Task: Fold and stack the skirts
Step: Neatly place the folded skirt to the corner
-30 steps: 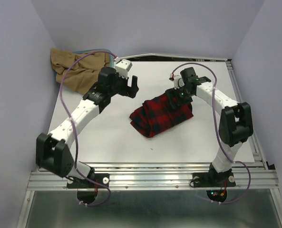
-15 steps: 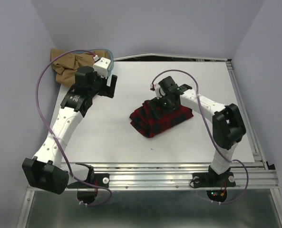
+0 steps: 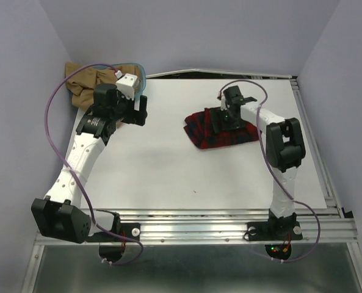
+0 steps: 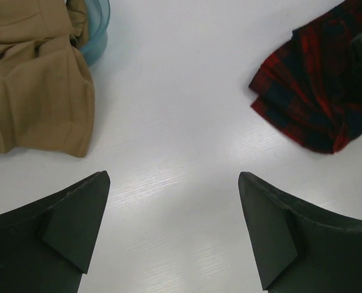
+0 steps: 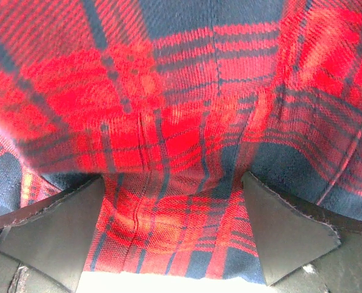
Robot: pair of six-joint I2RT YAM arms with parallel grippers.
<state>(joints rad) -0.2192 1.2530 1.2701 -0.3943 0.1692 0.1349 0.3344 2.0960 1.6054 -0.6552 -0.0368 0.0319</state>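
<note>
Though unclear, tan skirt (image 4: pixel 34 91) over tub (image 4: pixel 100 30)

White links (image 3: pixel 77 163), black joints (image 3: pixel 58 218), looping purple cables (image 3: pixel 47 115), black end effectors (image 4: pixel 173 177) (image 5: pixel 171 177) (wedge-fingered)

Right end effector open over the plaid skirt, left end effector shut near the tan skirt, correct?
Not quite: the left end effector is open, as the left wrist view shows, near the tan skirt. The right end effector is open over the plaid skirt.

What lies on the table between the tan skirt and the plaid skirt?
Bare table, in the left wrist view; a teal tub peeks beside the tan skirt.
</note>
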